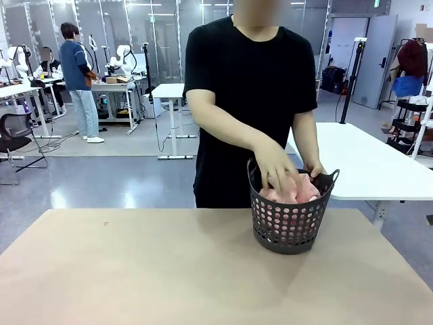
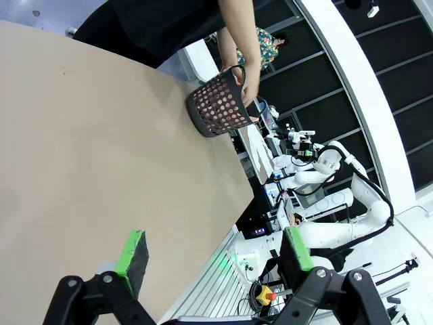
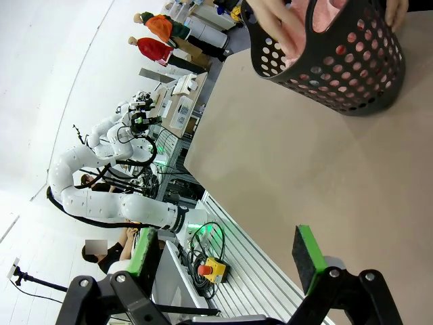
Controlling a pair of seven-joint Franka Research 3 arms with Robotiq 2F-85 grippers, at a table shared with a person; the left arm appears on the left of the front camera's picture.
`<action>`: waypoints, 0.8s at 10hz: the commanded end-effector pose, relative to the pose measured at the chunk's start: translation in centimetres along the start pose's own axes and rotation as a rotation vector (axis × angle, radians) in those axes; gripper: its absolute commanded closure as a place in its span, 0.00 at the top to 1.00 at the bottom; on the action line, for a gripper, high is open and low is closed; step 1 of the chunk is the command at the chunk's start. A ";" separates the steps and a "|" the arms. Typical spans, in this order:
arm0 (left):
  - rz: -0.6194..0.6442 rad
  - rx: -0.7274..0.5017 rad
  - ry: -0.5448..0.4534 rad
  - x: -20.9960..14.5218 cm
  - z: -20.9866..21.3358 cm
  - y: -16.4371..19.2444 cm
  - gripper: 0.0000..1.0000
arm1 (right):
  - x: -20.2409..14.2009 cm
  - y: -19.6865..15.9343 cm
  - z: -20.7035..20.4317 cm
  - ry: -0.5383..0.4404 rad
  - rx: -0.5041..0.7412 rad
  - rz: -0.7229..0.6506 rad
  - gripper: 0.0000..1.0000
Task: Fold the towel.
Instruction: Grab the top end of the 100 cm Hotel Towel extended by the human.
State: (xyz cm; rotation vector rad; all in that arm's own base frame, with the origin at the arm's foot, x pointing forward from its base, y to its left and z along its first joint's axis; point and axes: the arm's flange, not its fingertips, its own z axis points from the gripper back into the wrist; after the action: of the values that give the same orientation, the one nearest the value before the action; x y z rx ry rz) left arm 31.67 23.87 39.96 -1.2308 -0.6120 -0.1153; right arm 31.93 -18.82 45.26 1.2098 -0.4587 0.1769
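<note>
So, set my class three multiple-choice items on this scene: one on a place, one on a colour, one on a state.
1. The towel lies: A in the basket; B under it; C beside it.
2. The basket is: A white; B dark grey; C green.
3. The left tool is: A open and empty; B shut on the towel; C shut on the basket.

Key:
1 A, pink cloth shows above the rim and through the holes.
2 B, its perforated wall is dark grey.
3 A, its jaws stand wide apart with nothing between them.
</note>
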 end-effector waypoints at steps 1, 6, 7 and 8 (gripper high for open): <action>-0.014 -0.017 -0.007 -0.1 0.0 -0.3 1.00 | 0.1 0.1 -0.1 -0.012 0.010 0.019 1.00; -0.014 -0.017 -0.007 -0.1 0.0 -0.3 1.00 | 0.1 0.1 -0.1 -0.012 0.010 0.019 1.00; -0.014 -0.017 -0.007 -0.1 0.0 -0.3 1.00 | 0.1 0.1 -0.1 -0.012 0.010 0.019 1.00; -0.014 -0.017 -0.007 -0.1 0.0 -0.3 1.00 | 0.1 0.1 -0.1 -0.012 0.010 0.019 1.00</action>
State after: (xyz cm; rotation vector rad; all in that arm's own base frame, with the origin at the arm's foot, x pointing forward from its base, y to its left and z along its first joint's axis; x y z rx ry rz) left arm 31.66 23.88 39.96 -1.2308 -0.6120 -0.1153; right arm 31.92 -18.83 45.26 1.2096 -0.4590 0.1766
